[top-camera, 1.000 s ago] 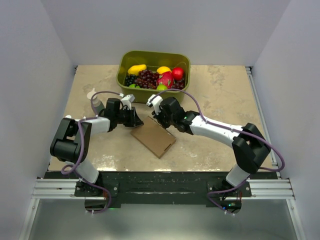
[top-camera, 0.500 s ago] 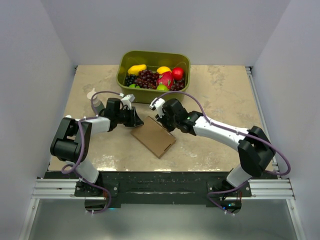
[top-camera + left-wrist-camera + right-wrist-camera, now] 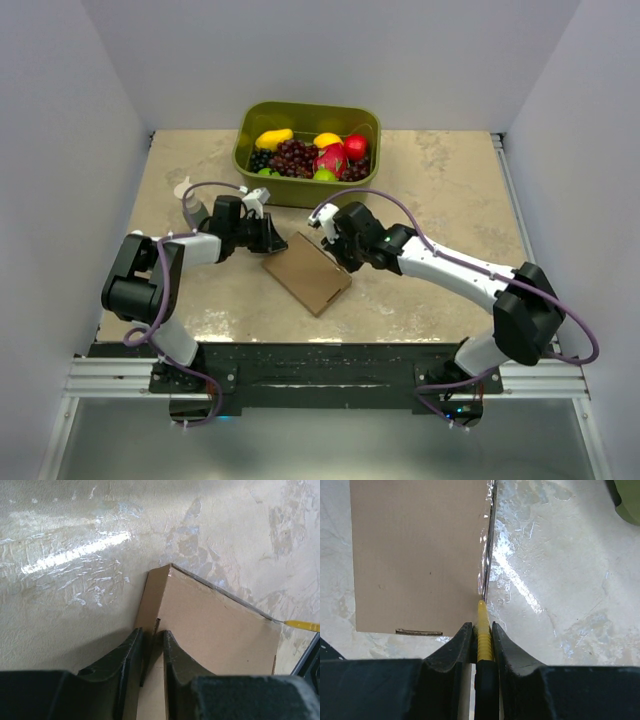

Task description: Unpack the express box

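Marbled table bears the box. The left gripper pinches its edge; the right gripper clamps a yellow tool.

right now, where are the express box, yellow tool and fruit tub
express box [image 3: 308,272]: top external view, middle of its lid
yellow tool [image 3: 484,634]: right wrist view, on its shaft
fruit tub [image 3: 310,105]: top external view, far rim

White walls stand round a shiny, beige, stone-look table. A metal rail runs along its front.
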